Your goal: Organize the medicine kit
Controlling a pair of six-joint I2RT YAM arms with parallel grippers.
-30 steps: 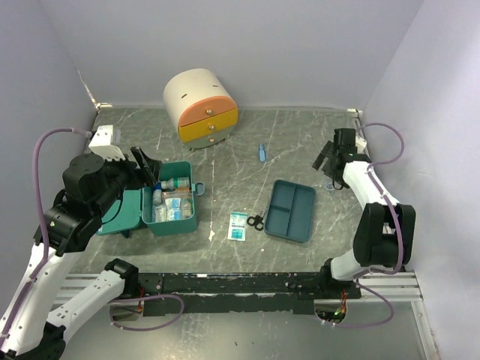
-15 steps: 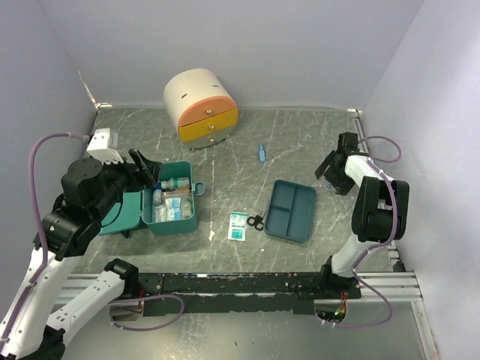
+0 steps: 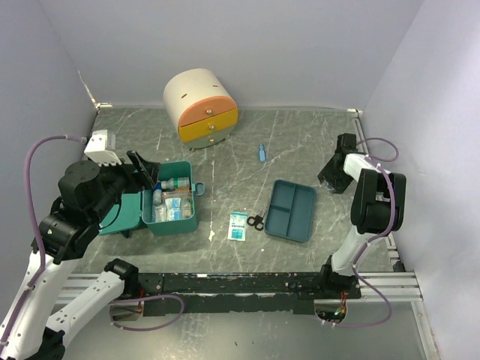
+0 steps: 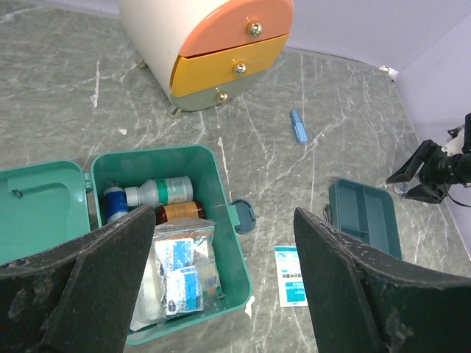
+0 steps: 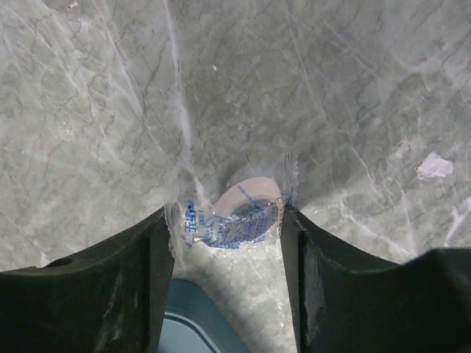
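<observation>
The teal medicine kit (image 3: pixel 191 219) lies open at the left, lid flat beside it; bottles and clear packets fill its box (image 4: pixel 237 259). My left gripper (image 3: pixel 145 166) hovers open above the kit, and in the left wrist view its gripper (image 4: pixel 222 213) is wide with nothing between the fingers. At the far right my right gripper (image 3: pixel 330 180) is down on the table. In the right wrist view this gripper (image 5: pixel 224 213) has both fingers pressed against the crumpled sides of a clear-wrapped tape roll (image 5: pixel 239 212) that lies on the table.
A dark-blue divided tray (image 3: pixel 292 211) sits right of centre, its corner (image 5: pixel 191 323) just left of the right fingers. A white-and-blue sachet (image 3: pixel 238 226) and small scissors (image 3: pixel 256 221) lie between kit and tray. A blue tube (image 3: pixel 262 152) and a cream drawer cabinet (image 3: pixel 201 107) stand farther back.
The right arm has folded down toward the table and its fingers have narrowed onto the wrapped tape roll. The left arm has barely moved, still open.
</observation>
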